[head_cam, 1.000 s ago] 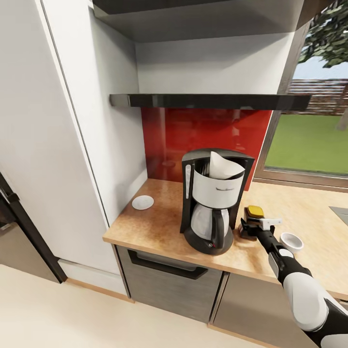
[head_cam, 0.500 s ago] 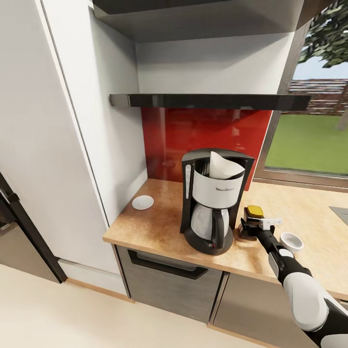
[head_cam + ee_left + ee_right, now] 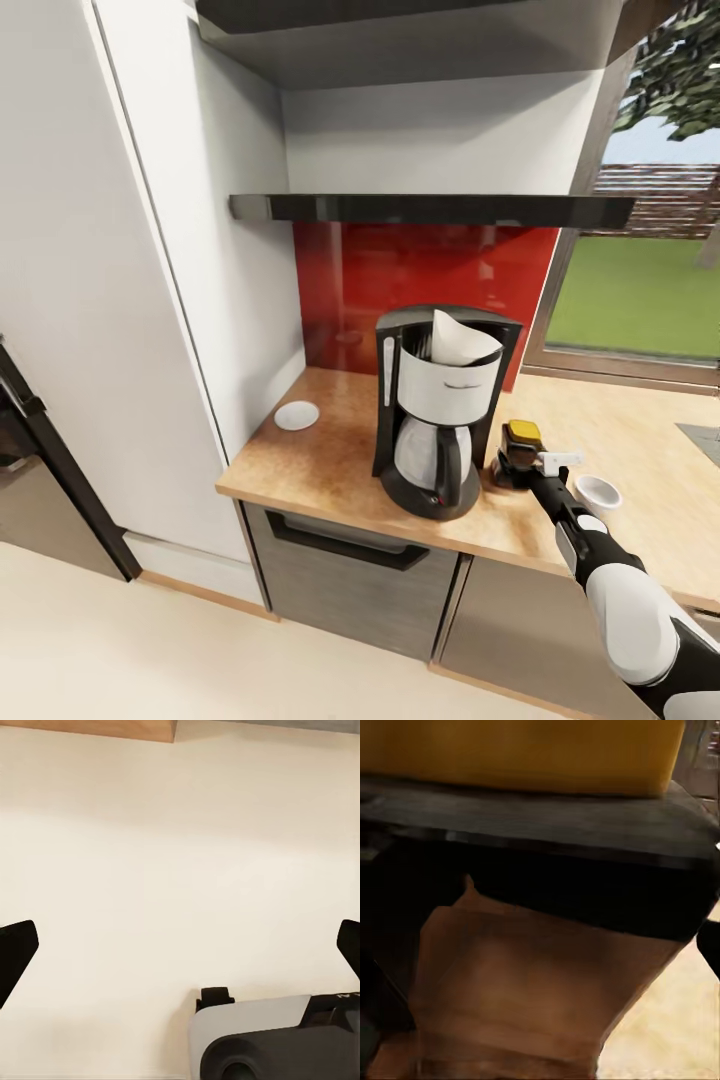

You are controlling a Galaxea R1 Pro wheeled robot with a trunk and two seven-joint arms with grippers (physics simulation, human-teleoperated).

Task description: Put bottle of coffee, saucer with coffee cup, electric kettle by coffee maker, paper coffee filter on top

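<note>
The black and white coffee maker stands on the wooden countertop, with a white paper filter sticking out of its top. Just right of it stands the brown bottle of coffee with its yellow lid. My right gripper is around the bottle, its fingers spread wide at the sides. A white coffee cup sits on the counter right of the bottle. The white saucer lies left of the coffee maker. My left gripper hangs open over pale floor.
A tall white cabinet walls the counter's left end. A dark shelf runs above a red backsplash. A window is at the right. Drawers sit under the counter.
The whole picture has shifted slightly, so the camera moved. The bottle, cup and saucer keep their places on the counter, but the right gripper has drawn back slightly from the bottle.
</note>
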